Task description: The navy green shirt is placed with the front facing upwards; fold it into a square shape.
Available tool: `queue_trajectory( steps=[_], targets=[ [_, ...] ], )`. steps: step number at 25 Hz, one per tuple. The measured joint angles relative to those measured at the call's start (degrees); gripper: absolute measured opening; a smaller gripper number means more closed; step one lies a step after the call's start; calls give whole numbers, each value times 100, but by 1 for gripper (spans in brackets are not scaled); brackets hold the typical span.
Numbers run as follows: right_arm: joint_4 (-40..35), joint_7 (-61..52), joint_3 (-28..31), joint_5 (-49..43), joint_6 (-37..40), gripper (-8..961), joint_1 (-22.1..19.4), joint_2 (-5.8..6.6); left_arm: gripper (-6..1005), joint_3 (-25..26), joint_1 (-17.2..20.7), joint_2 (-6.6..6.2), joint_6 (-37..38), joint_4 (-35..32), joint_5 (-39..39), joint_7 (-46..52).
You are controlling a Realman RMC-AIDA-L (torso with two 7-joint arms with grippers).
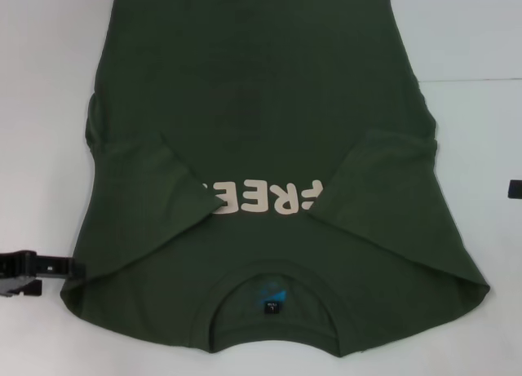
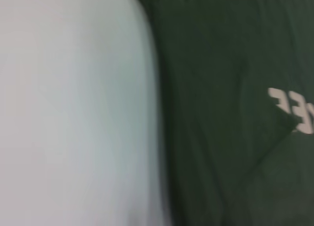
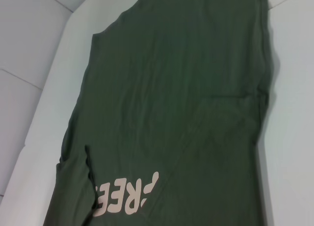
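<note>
The navy green shirt (image 1: 261,139) lies flat on the white table, front up, with its collar and neck label (image 1: 272,307) nearest me. Both sleeves are folded inward over the chest and partly cover the cream "FREE!" lettering (image 1: 265,198). My left gripper (image 1: 23,272) is low beside the shirt's near left corner, at the edge of the cloth. Only a dark sliver of my right gripper (image 1: 515,188) shows at the right edge, clear of the shirt. The shirt also shows in the left wrist view (image 2: 230,113) and in the right wrist view (image 3: 171,113).
The white table (image 1: 473,33) surrounds the shirt on both sides. A seam line in the table surface (image 1: 481,79) runs off to the right behind the shirt. Table edges show in the right wrist view (image 3: 44,84).
</note>
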State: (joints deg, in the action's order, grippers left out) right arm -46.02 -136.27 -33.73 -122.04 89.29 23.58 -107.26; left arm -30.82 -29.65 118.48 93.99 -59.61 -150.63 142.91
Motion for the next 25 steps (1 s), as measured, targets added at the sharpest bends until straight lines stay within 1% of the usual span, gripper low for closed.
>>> queue_trajectory(
  steps=[5, 12, 21, 25],
  targets=[
    [-1, 11, -1, 4, 2, 733, 18, -9, 927, -277, 26, 71, -184, 4, -85, 72],
    [-4, 13, -28, 6, 5, 733, 37, -8, 925, -381, 1, 149, -362, 31, -92, 88],
    [-4, 19, -36, 6, 10, 733, 52, -16, 899, -494, -35, 159, -376, 114, -98, 93],
    [-4, 21, -39, 1, 10, 734, 53, -15, 864, -587, -47, 172, -416, 117, -99, 95]
  ],
)
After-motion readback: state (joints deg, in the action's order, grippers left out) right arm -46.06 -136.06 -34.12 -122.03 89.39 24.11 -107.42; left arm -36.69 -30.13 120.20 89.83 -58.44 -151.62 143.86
